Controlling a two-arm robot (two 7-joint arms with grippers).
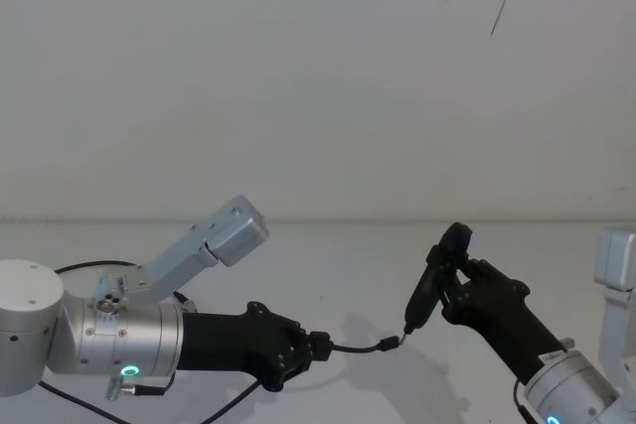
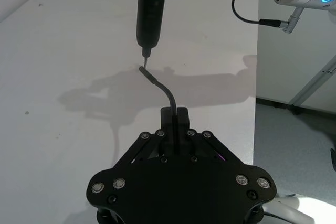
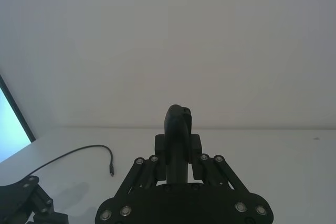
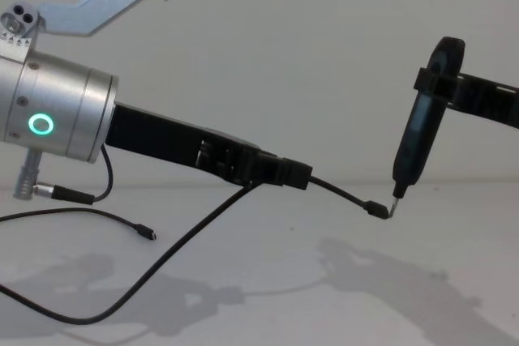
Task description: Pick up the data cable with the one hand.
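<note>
Data cable (image 4: 340,192) pinched near its plug by left gripper (image 4: 296,176), right gripper (image 1: 459,275) clamped around upright black tool (image 4: 422,123), tip touching plug

data cable (image 4: 162,265): cut off by the chest view's left edge.
cable's gripped stretch: hidden between the left gripper (image 2: 174,116) jaws.

The left end effector (image 4: 296,174) reaches in from the left above the bench (image 4: 454,232), and the data cable (image 4: 182,245) is between its fingers. One plug (image 4: 376,209) stands out to the right and touches the tip of the upright tool (image 4: 422,131), which the right end effector (image 1: 459,280) holds. The rest of the cable hangs down to the bench at the left.
</note>
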